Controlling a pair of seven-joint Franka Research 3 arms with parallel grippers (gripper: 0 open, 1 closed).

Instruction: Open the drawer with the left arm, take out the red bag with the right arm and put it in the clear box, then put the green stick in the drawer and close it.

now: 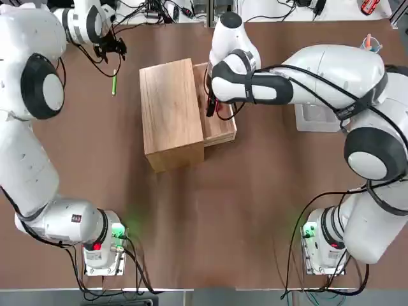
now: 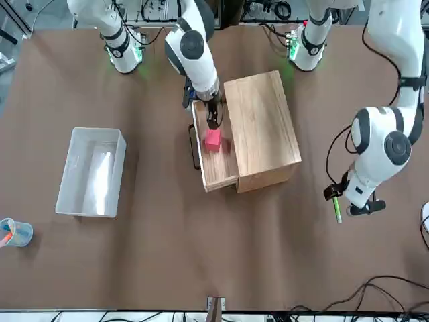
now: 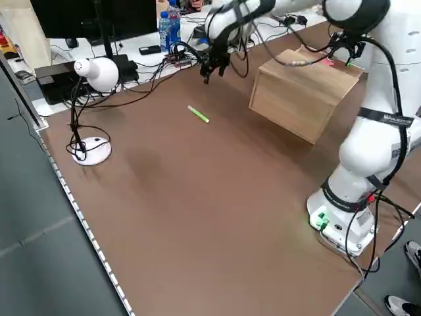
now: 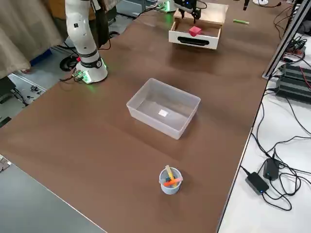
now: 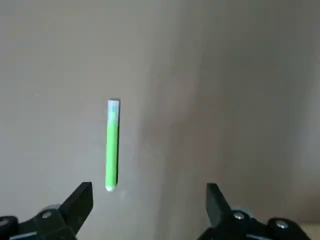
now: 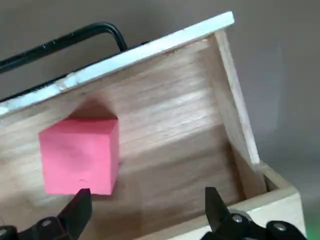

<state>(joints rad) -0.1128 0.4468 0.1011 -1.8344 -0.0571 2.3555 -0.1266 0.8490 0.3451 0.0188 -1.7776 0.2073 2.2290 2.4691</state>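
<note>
The drawer (image 2: pixel 218 168) stands pulled out of the light-wood cabinet (image 1: pixel 171 115), its dark bar handle (image 6: pixel 65 42) outward. The red bag (image 2: pixel 212 139) lies inside it, and my right gripper (image 2: pixel 212 119) hangs open just above it. In the right wrist view the red bag (image 6: pixel 80 155) sits by one finger, touching neither. The green stick (image 1: pixel 114 84) lies flat on the table beyond the cabinet's left side. My left gripper (image 1: pixel 115 48) hovers open above the green stick (image 5: pixel 112 145), holding nothing. The clear box (image 2: pixel 90 171) stands empty on the table's right side.
A small pale blue cup (image 4: pixel 170 180) with orange-pink sticks stands at the far right corner. A white desk lamp (image 3: pixel 92 72) and cables sit on the table's far left corner. Both arm bases (image 1: pixel 102 245) occupy the near edge.
</note>
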